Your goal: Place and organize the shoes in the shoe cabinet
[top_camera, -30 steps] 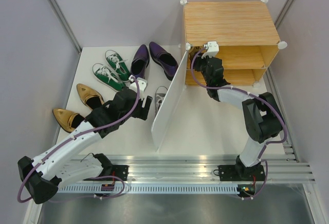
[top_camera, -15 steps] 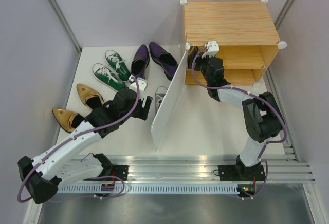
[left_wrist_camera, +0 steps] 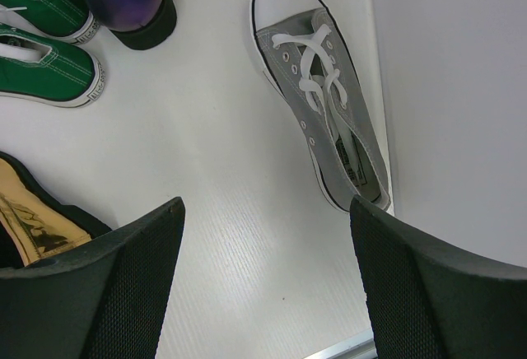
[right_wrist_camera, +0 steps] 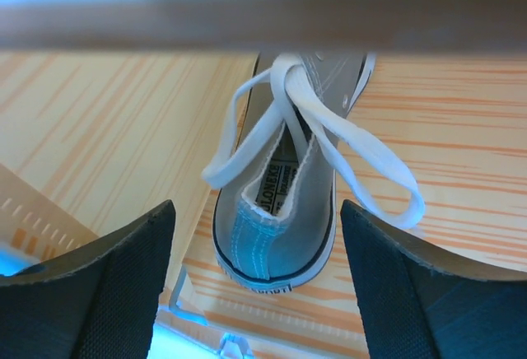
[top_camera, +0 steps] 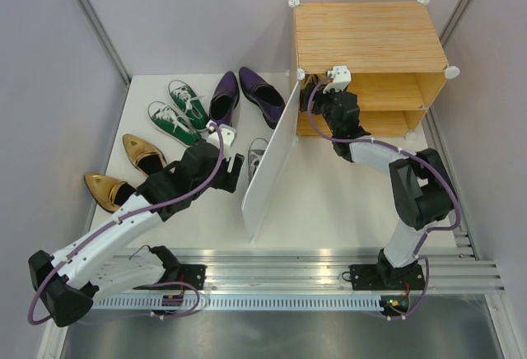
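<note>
Here, right jaws stand apart either side of a grey sneaker (right_wrist_camera: 276,227) on a cabinet shelf (right_wrist_camera: 99,128); left jaws apart above second grey sneaker (left_wrist_camera: 325,120) beside white door (left_wrist_camera: 453,87).

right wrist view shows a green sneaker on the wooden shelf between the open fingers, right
Not green. The sneaker on the wooden shelf, between the open fingers, is grey with white laces, as the right wrist view shows.

1. The shoe cabinet (top_camera: 370,38) stands far right on the table (top_camera: 329,202), its door panel (top_camera: 272,161) swung towards near left.
2. One sneaker (right_wrist_camera: 280,202) lies on a shelf (right_wrist_camera: 123,128) inside.
3. Another sneaker (left_wrist_camera: 325,87) lies just left of the door panel.
4. Further left are the dress shoes (top_camera: 262,94) and the sneaker pair (top_camera: 179,112), with the pointed shoes (top_camera: 142,153) nearer.
</note>
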Robot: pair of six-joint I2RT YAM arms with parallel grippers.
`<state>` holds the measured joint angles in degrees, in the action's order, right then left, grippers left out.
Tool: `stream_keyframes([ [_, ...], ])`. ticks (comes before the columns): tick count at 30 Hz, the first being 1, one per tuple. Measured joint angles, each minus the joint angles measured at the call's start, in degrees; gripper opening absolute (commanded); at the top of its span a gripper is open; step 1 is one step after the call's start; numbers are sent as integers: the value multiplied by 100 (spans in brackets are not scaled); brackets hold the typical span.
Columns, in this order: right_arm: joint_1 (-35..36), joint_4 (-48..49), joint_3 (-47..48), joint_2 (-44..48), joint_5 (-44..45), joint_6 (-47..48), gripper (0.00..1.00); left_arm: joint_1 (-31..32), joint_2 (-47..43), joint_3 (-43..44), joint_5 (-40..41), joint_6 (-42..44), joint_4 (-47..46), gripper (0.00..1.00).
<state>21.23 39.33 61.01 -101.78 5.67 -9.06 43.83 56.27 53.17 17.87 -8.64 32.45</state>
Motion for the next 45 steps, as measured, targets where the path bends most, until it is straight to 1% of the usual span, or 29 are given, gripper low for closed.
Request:
stream_keyframes([
  [2, -9, -164, 0, 81, -44, -4, 93, 0, 0, 0, 0, 0, -2, 84],
  [4, -9, -391, -4, 201, -92, -4, 98, 0, 0, 0, 4, 0, 0, 84],
  [8, -9, -896, -57, 632, -114, 26, 98, 0, 0, 0, 15, 0, 0, 84],
  [12, -9, -1438, -109, 1255, 13, 35, 98, 0, -50, 0, 142, -2, 0, 84],
  [14, -13, -1506, -369, 1655, 101, 2, 98, 0, -118, 0, 238, -2, 0, 84],
  [17, -46, -1687, -1104, 2487, 282, -118, 98, 0, -243, 0, 448, -2, -4, 84],
  [19, -63, -1853, -1539, 2970, 382, -247, 95, 0, -256, -7, 573, -2, -17, 84],
  [20, -76, -1952, -1687, 3134, 422, -310, 94, -4, -223, -11, 664, -2, -28, 85],
  [22, -85, -2157, -2050, 3558, 511, -470, 91, -70, -55, -11, 896, -9, -26, 90],
  [24, -90, -2369, -2426, 4002, 581, -643, 87, -313, 216, -9, 951, -61, 7, 90],
  [26, -90, -2509, -2688, 4330, 597, -789, 86, -702, 444, -9, 841, -149, 52, 90],
  [29, -90, -2699, -2955, 4719, 605, -970, 85, -1362, 678, -7, 323, -341, 63, 91],
  [32, -90, -2789, -3104, 4942, 601, -1121, 85, -1731, 837, 2, -428, -533, 28, 91],
  [35, -90, -2826, -3167, 4977, 597, -1226, 85, -1746, 935, -4, -1311, -710, -125, 89],
  [38, -90, -2870, -3226, 4977, 597, -1311, 85, -1735, 1185, -2, -1987, -890, -337, 88],
  [40, -94, -2881, -3283, 4977, 601, -1349, 84, -1735, 1414, -4, -2297, -1001, -402, 85],
  [45, -118, -2920, -3436, 5056, 658, -1375, 85, -1735, 1832, 0, -2686, -1311, -431, 85],
])
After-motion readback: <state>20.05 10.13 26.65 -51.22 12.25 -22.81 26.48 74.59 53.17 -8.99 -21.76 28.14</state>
